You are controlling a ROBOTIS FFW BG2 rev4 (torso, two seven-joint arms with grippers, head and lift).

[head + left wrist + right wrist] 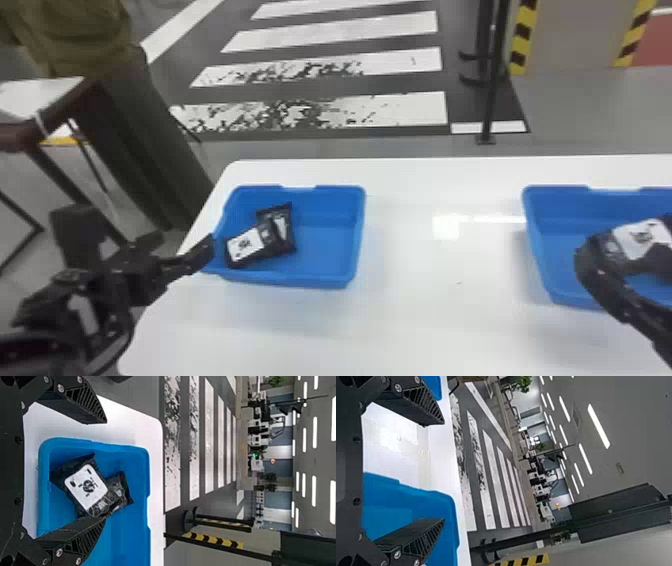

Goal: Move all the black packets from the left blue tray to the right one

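My left gripper (186,247) stands open by the near left corner of the left blue tray (325,280). Inside that tray, a black packet (245,246) with a white label overlaps a second black packet (283,227). In the left wrist view, the labelled packet (86,487) lies beyond the open gripper (106,470), nothing between its fingers. At the head view's right edge, my right arm and gripper (602,280) overlap the right blue tray (537,240); a white-labelled black packet (640,239) shows there, its contact unclear. The right wrist view has the gripper (443,471) open and unloaded.
Both trays stand on a white table (410,320), with a wide strip of bare tabletop between them. The table's far edge runs behind them. A dark post (490,100) rises from the floor past that edge.
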